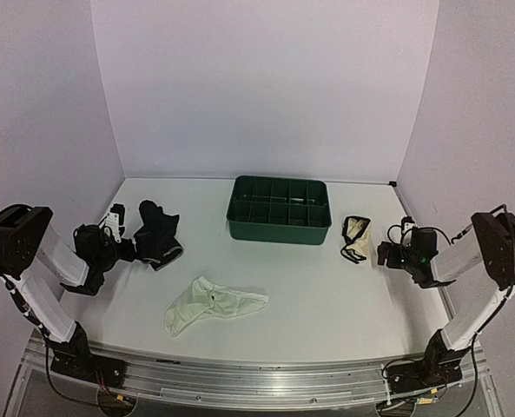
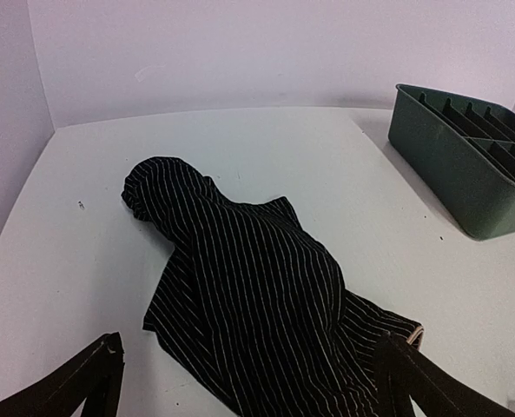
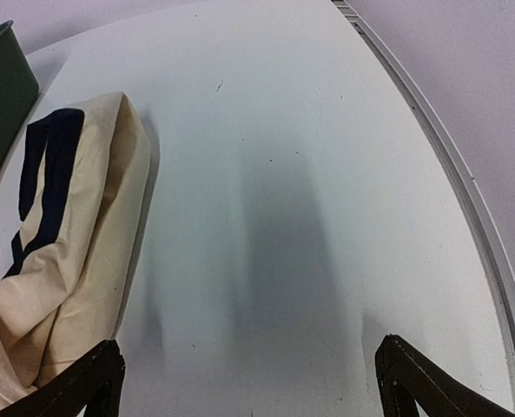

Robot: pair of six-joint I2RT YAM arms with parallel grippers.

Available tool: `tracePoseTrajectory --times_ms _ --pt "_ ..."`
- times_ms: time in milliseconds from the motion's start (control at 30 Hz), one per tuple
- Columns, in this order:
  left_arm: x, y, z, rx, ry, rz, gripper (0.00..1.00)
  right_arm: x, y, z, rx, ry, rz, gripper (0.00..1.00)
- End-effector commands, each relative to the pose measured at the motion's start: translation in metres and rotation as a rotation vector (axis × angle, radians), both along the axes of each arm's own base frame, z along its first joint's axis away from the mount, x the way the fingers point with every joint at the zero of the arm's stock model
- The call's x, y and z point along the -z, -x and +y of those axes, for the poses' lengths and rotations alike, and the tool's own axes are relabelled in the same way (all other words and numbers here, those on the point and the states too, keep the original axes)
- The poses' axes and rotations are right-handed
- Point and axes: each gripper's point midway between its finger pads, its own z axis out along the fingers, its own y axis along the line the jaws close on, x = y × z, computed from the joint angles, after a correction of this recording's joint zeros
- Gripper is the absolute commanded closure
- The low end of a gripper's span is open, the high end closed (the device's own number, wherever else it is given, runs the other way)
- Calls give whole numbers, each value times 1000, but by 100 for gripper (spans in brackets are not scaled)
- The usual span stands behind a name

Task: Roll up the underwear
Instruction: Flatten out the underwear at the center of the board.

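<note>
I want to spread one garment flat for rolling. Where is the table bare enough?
Widest bare patch: front right, between the white garment and the right arm. Also between the tray and the white garment. Crowded beside the black garment and the edged garment.

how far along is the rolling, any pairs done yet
Nothing done yet: the black pair, white pair and edged pair all lie loose, unrolled. In hand: nothing. Both arms' jaws stand open and empty, the left by the black pair, the right by the edged one. To do: all three rolls.
</note>
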Motion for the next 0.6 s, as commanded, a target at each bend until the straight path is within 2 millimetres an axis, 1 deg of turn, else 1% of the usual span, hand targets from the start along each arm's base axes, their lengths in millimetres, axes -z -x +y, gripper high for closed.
tracePoseTrajectory --times_ms 0,67,133,200,233,267,300,333,367,400,433,500,533,567 --pt "-12 -7 1 -12 3 -40 0 -50 -6 -8 50 3 -90 2" --pt "-12 -7 0 -11 3 -38 0 -66 0 -8 55 -5 -101 2" --pt "-13 -6 1 -15 6 -43 0 -89 4 -6 50 -27 -114 2" --pt "-28 -7 -2 1 5 -71 0 -98 12 -1 41 -65 -53 2" --pt "-33 -9 -6 30 1 -56 0 -108 14 3 35 -91 -33 2" --pt "-42 -11 -16 91 -17 -36 0 -119 16 6 34 -127 -17 4" --pt "-44 -8 -25 159 -30 5 0 -134 16 11 24 -160 -16 5" --pt "-52 -8 -29 185 -26 33 0 -145 19 17 14 -207 1 8" --pt "-63 -10 -27 161 -1 44 0 -157 21 26 -8 -263 16 10" --pt "-72 -10 -25 138 22 43 0 -163 26 33 -18 -312 50 11" --pt "-82 -5 -29 165 31 32 0 -175 27 41 -30 -358 54 12" --pt "-94 9 -51 300 31 40 0 -182 35 58 -46 -398 109 12" --pt "-96 11 -60 324 47 73 0 -185 37 73 -70 -390 133 12" --pt "-95 13 -67 335 59 114 0 -183 40 85 -80 -366 165 13"
